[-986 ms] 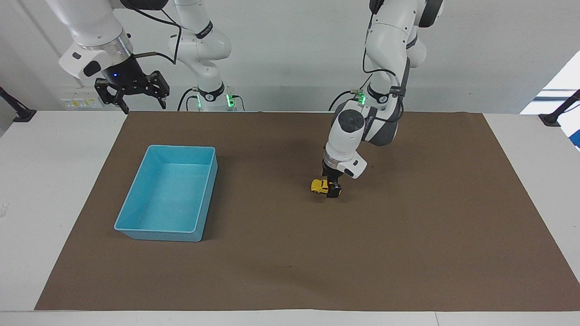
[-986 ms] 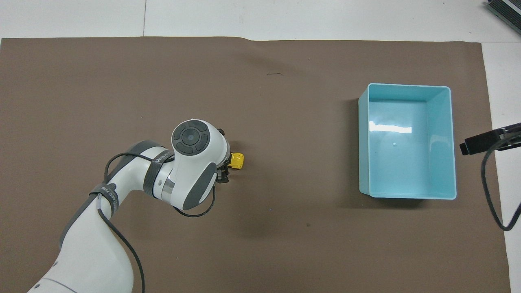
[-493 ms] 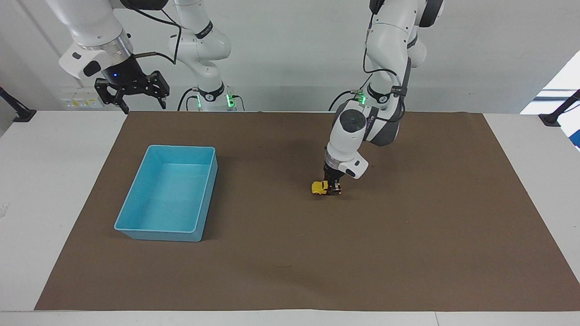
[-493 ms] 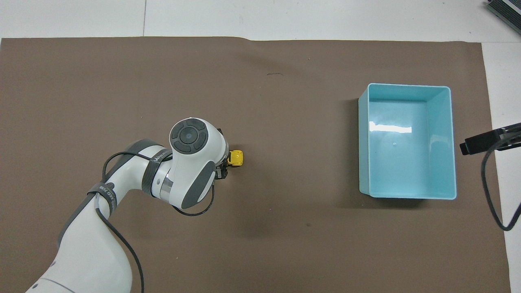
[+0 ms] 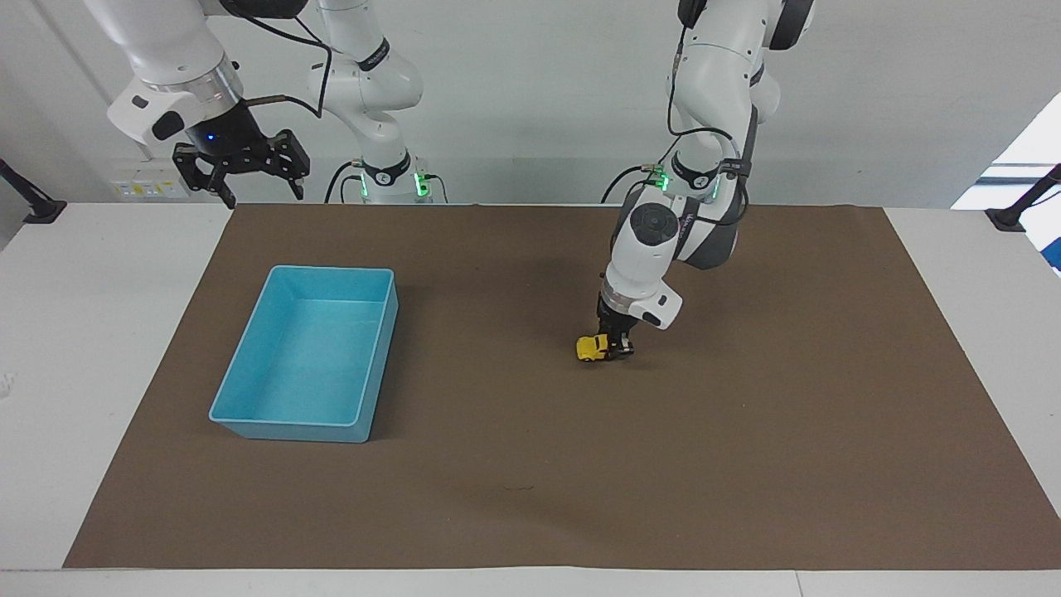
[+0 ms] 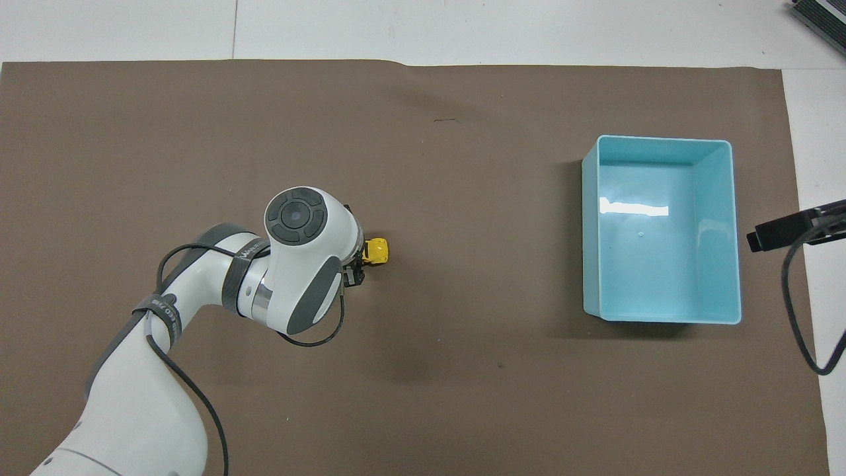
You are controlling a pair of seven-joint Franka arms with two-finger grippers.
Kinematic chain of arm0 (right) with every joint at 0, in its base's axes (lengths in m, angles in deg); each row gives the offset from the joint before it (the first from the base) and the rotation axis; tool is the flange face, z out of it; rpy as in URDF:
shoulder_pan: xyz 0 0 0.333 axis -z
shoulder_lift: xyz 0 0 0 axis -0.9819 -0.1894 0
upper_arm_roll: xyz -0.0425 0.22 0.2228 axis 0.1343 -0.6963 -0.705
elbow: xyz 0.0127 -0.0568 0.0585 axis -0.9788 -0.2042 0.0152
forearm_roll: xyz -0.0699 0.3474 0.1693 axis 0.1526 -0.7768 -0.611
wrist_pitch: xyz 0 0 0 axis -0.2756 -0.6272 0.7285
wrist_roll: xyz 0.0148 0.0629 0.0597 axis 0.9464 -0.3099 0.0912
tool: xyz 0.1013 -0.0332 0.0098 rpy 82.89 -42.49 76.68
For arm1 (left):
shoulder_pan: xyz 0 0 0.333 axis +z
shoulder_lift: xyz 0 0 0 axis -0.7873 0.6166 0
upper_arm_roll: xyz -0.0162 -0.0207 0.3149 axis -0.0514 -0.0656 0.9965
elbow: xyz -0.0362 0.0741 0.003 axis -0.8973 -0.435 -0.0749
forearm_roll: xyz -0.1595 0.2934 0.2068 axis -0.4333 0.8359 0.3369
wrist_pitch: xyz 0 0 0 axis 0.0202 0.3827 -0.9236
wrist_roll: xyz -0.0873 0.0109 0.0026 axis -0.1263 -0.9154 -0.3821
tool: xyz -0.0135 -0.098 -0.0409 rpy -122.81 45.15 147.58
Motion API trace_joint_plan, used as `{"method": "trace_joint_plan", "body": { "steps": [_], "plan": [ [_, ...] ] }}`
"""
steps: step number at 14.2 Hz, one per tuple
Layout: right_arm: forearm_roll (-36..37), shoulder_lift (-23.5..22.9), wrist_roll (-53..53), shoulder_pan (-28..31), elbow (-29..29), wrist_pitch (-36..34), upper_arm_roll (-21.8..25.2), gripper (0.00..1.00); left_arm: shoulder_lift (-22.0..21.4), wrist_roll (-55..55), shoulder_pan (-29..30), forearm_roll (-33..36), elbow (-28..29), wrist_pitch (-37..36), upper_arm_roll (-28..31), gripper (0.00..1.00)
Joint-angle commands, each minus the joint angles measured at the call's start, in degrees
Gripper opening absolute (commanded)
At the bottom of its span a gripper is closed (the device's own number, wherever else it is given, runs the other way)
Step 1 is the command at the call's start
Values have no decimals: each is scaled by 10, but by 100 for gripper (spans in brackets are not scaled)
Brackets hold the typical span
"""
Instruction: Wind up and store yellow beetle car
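Since a second ago the left gripper (image 5: pixel 617 348) has closed on the yellow beetle car (image 5: pixel 590 349). From the facing camera, its fingers clasp the car's rear on the brown mat (image 5: pixel 746 431); the right gripper (image 5: pixel 240 170) waits splayed above the table's edge. From overhead, the car (image 6: pixel 377 251) sits well apart from the blue bin (image 6: pixel 726 231).

Two glossy white arms with dark grey joint caps, black cables looped alongside, green lights at the base rings, silver wrist collar and small blue light above the black right pincer (image 5: pixel 240 170)
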Motion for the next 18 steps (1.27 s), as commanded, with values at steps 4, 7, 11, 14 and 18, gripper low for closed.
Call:
{"method": "trace_joint_plan", "body": {
  "steps": [4, 7, 11, 14, 18],
  "plan": [
    [1, 12, 6, 4, -16, 7, -1, 100, 8, 27, 45, 6, 1, -3, -2, 0],
    [1, 12, 6, 4, -16, 8, -1, 100, 8, 44, 65, 6, 6, -4, -2, 0],
    [1, 12, 6, 4, -16, 8, -1, 100, 6, 67, 87, 6, 14, -10, -1, 0],
    [1, 12, 6, 4, -16, 8, -1, 100, 6, 80, 100, 6, 14, -23, -1, 0],
    [1, 12, 6, 4, -16, 8, -1, 100, 6, 97, 115, 7, 14, -32, -1, 0]
  ]
}}
